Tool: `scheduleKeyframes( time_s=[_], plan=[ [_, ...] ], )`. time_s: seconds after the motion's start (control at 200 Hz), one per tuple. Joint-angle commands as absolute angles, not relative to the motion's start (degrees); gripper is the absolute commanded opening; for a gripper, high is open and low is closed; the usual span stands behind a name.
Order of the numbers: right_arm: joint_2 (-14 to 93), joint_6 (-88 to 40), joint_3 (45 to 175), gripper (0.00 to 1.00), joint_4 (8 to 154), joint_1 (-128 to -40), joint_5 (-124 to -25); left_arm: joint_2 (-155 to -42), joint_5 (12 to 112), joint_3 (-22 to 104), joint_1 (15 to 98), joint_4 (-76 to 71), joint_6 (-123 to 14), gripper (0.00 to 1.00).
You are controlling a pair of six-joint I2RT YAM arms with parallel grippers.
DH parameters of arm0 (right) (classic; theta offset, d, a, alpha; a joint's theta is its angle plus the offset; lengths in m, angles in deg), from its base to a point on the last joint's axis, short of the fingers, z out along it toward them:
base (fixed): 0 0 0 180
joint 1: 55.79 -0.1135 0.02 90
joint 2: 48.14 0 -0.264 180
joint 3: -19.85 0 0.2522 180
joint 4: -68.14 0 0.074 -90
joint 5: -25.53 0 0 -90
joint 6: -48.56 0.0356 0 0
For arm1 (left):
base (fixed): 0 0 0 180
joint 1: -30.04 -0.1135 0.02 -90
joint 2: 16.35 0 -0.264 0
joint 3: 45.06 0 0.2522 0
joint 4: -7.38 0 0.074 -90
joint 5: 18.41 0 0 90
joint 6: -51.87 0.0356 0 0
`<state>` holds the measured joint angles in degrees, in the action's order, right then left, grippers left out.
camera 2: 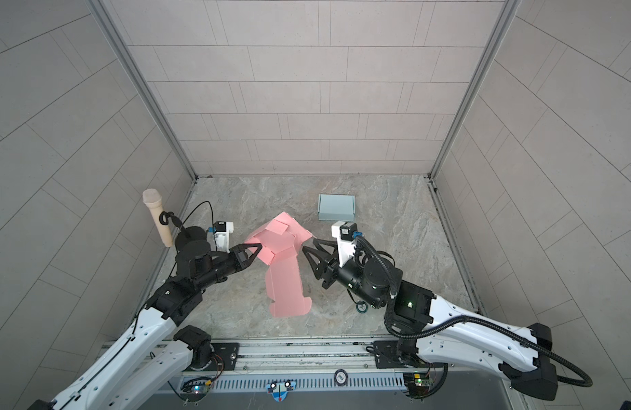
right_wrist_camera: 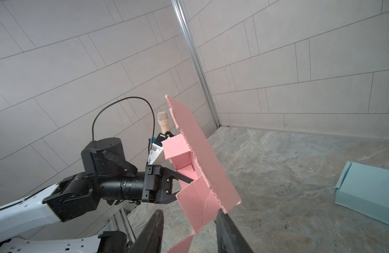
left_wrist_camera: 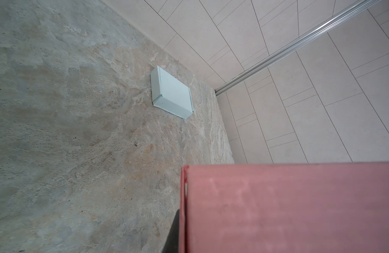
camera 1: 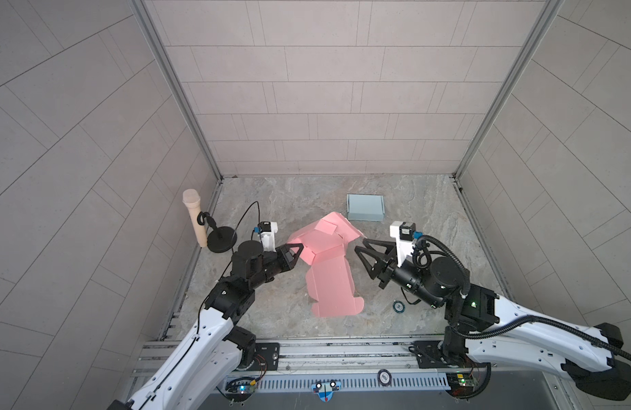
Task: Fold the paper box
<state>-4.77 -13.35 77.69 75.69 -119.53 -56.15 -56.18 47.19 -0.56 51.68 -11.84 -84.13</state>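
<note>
Blue box, pink cardboard on marbled tabletop

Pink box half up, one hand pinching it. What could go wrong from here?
1. Only the left hand is shut on the pink box; the right hand stands open by the flap beside it, so the raised walls may spring back.
2. A one-sided pinch might drag or twist the sheet toward the blue box behind it.

Two grippers, one pink paper box, one blue box, one microphone, one small round disc
</note>
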Motion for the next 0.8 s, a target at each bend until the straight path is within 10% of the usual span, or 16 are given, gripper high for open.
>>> scheduleKeyframes(
  time_s=[0.0, 0.796],
  plan=[
    [-8.2, -16.6, 77.0, 0.42, 79.4, -119.8, -58.0, -56.0, 43.4, 0.3, 49.4, -11.4, -81.8, 0.08],
    [4.7, -21.2, 87.5, 0.38, 91.2, -117.5, -62.9, -61.6, 34.3, 4.5, 47.1, -20.9, -67.5, 0.10]
  ],
)
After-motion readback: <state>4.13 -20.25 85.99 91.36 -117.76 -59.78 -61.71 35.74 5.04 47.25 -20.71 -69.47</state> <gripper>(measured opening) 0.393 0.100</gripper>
